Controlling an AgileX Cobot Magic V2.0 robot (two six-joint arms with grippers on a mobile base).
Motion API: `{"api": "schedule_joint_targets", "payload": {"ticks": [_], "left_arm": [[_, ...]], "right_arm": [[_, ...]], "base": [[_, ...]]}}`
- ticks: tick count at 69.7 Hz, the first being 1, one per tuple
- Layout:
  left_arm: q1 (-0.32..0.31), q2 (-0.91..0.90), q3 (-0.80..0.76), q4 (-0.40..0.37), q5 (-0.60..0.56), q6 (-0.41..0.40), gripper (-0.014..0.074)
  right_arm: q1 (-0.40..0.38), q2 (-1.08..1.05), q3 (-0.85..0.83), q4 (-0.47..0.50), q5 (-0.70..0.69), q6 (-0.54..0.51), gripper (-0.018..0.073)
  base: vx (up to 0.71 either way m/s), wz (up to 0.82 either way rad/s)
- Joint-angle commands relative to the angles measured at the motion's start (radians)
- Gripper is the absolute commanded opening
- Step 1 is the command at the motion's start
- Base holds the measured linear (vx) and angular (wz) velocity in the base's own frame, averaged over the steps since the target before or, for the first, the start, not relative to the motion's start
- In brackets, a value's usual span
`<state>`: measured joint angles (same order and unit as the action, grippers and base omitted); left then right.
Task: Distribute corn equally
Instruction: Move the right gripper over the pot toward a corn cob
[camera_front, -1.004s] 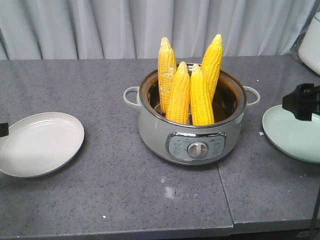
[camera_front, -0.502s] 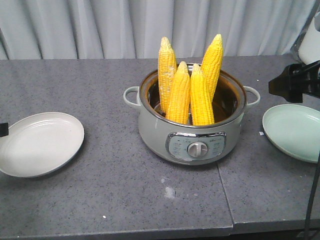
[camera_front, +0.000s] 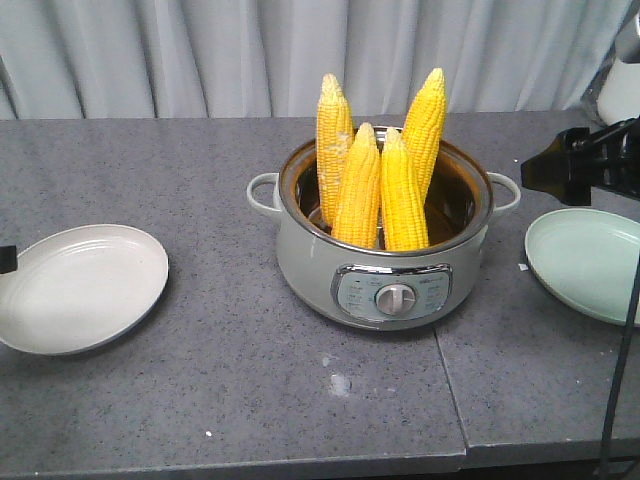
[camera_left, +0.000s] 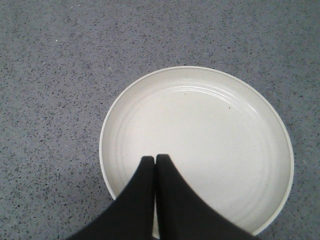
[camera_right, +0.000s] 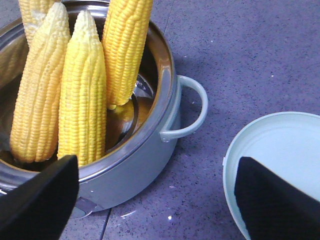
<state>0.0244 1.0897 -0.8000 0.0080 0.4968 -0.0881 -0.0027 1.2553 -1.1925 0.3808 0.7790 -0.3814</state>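
Several corn cobs (camera_front: 403, 195) stand upright, tips up, in a grey electric pot (camera_front: 390, 290) at the table's middle. In the right wrist view the corn (camera_right: 82, 90) fills the pot (camera_right: 140, 165) at upper left. My right gripper (camera_front: 555, 175) hovers open just right of the pot's handle, above the edge of a pale green plate (camera_front: 590, 265). Its fingers (camera_right: 40, 200) stand wide apart with nothing between them. My left gripper (camera_left: 154, 159) is shut and empty over the near rim of a white plate (camera_left: 210, 125).
The white plate (camera_front: 80, 285) lies at the left, the green plate (camera_right: 285, 145) at the right, both holding nothing. A white appliance (camera_front: 622, 95) stands at the far right. A curtain hangs behind the table. A seam (camera_front: 450, 390) runs through the tabletop.
My right gripper has risen and moved left from over the green plate toward the pot's right handle. The left gripper, corn and plates have not moved.
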Motion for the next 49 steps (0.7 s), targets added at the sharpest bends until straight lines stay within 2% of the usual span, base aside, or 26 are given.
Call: {"api": "schedule_joint_targets", "payload": {"ticks": [1,13,20,24,32,34,38,45,49], "left_arm": [[-0.007,-0.012,-0.034,-0.008,-0.062,-0.004,-0.0009],[-0.007,-0.010,-0.034,-0.002,-0.068,0.000,0.0013],[-0.007,-0.010,-0.034,-0.002,-0.078,0.000,0.0087],[-0.007,-0.010,-0.034,-0.002,-0.084,0.000,0.0145],[-0.007,-0.010,-0.034,-0.002,-0.086,0.000,0.0323],[-0.007,-0.010,-0.034,-0.002,-0.085,0.000,0.0398],[-0.007,-0.010,-0.034,-0.002,-0.085,0.000,0.0488],[-0.007,-0.010,-0.034,0.000,-0.082,0.000,0.0595],[-0.007,-0.010,-0.034,-0.003,-0.082,0.000,0.0620]], "right_arm": [[-0.004,-0.004,-0.032,0.053,-0.052,-0.041,0.0578],[-0.004,0.033,-0.061,0.105,-0.041,-0.074,0.0578],[-0.004,0.063,-0.112,0.135,-0.008,-0.097,0.0578],[-0.004,0.081,-0.146,0.155,0.015,-0.112,0.0578],[0.010,0.128,-0.204,0.179,0.042,-0.130,0.0578],[0.031,0.143,-0.221,0.171,0.046,-0.144,0.0578],[0.077,0.172,-0.250,0.148,0.042,-0.153,0.0578],[0.155,0.223,-0.293,0.093,0.018,-0.114,0.0578],[0.184,0.250,-0.320,0.062,0.017,-0.074,0.0578]], "base": [[0.00,0.00],[0.00,0.00],[0.00,0.00],[0.00,0.00],[0.00,0.00],[0.00,0.00],[0.00,0.00],[0.00,0.00],[0.00,0.00]]}}
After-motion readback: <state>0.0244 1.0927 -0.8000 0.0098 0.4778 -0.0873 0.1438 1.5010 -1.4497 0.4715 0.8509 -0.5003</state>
